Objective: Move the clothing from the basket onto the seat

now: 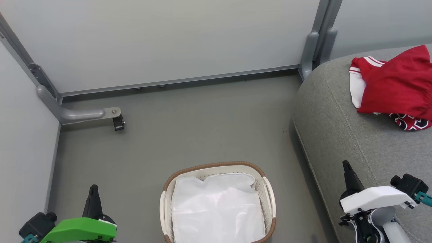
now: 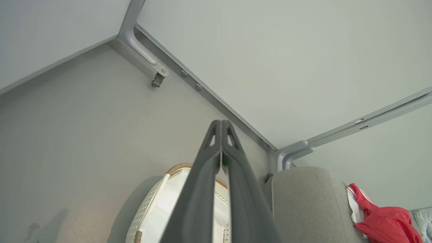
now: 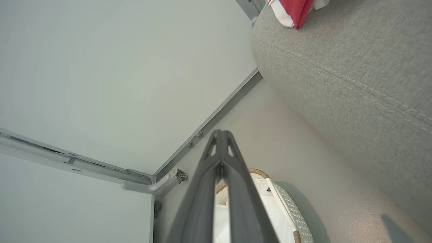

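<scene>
Red and white jerseys [image 1: 395, 86] lie bunched on the grey seat [image 1: 351, 135] at the right, also seen as a red heap [image 2: 381, 221] and a corner of cloth [image 3: 293, 10]. The white basket [image 1: 268, 202] with a brown rim stands on the floor at bottom centre, holding a glossy white liner sheet [image 1: 216, 209]. My left gripper [image 1: 93, 189] is shut at the lower left, left of the basket, fingertips [image 2: 221, 123] together. My right gripper [image 1: 346, 165] is shut over the seat's front edge, fingertips [image 3: 221, 132] together.
Grey floor [image 1: 189, 128] spreads between the basket and pale wall panels. A metal bracket with a small caster [image 1: 118, 122] juts from the left corner. A grey frame post [image 1: 312, 50] stands at the seat's back corner.
</scene>
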Motion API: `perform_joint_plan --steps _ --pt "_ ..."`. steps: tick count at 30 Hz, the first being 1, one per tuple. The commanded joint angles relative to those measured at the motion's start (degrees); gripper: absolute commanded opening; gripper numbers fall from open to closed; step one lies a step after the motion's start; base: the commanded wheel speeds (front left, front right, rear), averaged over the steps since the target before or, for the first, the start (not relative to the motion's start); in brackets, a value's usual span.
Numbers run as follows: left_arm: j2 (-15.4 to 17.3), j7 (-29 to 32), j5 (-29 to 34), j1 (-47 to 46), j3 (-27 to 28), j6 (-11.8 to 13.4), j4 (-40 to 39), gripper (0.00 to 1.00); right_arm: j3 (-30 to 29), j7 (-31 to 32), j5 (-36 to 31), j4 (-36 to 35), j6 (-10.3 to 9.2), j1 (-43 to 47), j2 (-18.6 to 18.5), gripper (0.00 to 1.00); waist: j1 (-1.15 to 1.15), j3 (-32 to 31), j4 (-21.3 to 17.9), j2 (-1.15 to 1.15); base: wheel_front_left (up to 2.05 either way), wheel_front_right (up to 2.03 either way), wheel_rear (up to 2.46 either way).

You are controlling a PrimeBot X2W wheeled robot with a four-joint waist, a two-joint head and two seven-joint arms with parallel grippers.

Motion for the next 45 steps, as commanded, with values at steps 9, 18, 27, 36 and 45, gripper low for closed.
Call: perform_joint_plan --steps 9,18,27,36,45 --pt "0.4 1.9 -7.4 -2.2 0.7 -0.6 -1.4 0.00 -1.1 1.9 7.1 -1.9 -0.02 0.1 -0.1 0.00 0.00 -0.2 0.1 0.00 0.00 0.00 0.00" --pt "0.5 3.4 -13.2 -2.7 1.0 -0.8 -1.9 0.00 -1.8 3.4 12.5 -2.8 -0.02 0.4 -0.1 0.00 0.00 -0.4 0.2 0.00 0.00 0.00 0.00" --pt "0.5 4.8 -18.4 -3.2 1.3 -1.1 -2.4 0.00 -2.5 4.8 17.6 -3.7 -0.03 0.7 0.0 0.00 0.00 -0.6 0.3 0.00 0.00 0.00 0.00" --pt "0.6 6.0 -23.2 -3.7 1.6 -1.2 -2.8 0.00 -3.0 6.0 22.1 -4.4 -0.03 1.0 0.1 0.00 0.00 -0.8 0.4 0.00 0.00 0.00 0.00" --pt "0.6 7.4 -28.3 -4.1 1.9 -1.5 -3.1 0.00 -3.6 7.3 26.8 -5.2 -0.04 1.2 0.1 0.00 0.00 -1.0 0.5 0.00 0.00 0.00 0.00"
